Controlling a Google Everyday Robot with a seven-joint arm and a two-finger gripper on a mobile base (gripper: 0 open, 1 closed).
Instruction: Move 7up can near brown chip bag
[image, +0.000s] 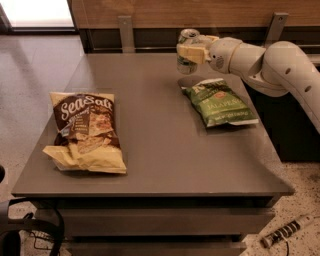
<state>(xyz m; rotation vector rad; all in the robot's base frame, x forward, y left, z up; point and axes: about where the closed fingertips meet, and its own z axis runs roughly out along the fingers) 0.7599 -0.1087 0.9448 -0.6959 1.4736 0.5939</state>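
The 7up can (187, 37), silver-topped with green and white sides, is at the table's far right, held a little above the surface. My gripper (186, 52) is shut on the can, its pale fingers (193, 52) wrapping the can's middle; the white arm comes in from the right. The brown chip bag (85, 131), dark brown with "Sea Salt" lettering and a pale yellow lower part, lies flat at the near left of the grey table (160, 150), far from the can.
A green jalapeno chip bag (220, 102) lies just below and right of the held can. A wooden wall with metal posts (125, 33) stands behind the table. A striped power strip (285, 232) lies on the floor at bottom right.
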